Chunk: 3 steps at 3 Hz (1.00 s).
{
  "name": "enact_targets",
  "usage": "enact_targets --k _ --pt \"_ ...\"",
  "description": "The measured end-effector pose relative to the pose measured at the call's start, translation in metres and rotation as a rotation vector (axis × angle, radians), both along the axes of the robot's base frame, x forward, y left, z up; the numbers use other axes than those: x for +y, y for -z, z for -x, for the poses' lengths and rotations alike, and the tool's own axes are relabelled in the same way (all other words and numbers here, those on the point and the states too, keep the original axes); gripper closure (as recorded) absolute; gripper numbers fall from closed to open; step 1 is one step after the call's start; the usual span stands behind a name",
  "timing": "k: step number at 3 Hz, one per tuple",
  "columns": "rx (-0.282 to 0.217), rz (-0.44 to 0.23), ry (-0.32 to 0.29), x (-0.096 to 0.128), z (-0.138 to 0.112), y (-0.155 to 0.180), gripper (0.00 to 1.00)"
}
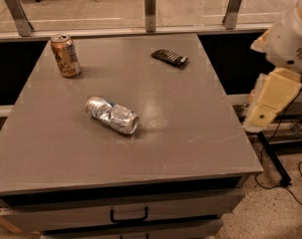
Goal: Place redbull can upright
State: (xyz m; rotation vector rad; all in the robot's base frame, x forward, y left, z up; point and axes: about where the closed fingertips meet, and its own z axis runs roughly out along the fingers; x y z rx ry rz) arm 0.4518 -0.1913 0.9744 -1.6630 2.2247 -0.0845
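The redbull can (pixel 112 115) is a dented silver can with blue markings. It lies on its side near the middle of the grey table (pixel 190 143), its long axis running from upper left to lower right. My arm (pixel 272 98) shows as white and cream parts beyond the table's right edge, well away from the can. My gripper is open, and nothing touches the can.
An orange-tan can (pixel 66 55) stands upright at the table's back left. A black remote (pixel 169 58) lies at the back right. A glass railing with metal posts (pixel 149 9) runs behind the table. A drawer with a handle (pixel 128 214) is below the front edge.
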Motion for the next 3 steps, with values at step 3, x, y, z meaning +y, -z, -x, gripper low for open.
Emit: enact_targets --k 3 --pt "0.162 -0.211 0.219 0.136 -0.104 0.060 0.00"
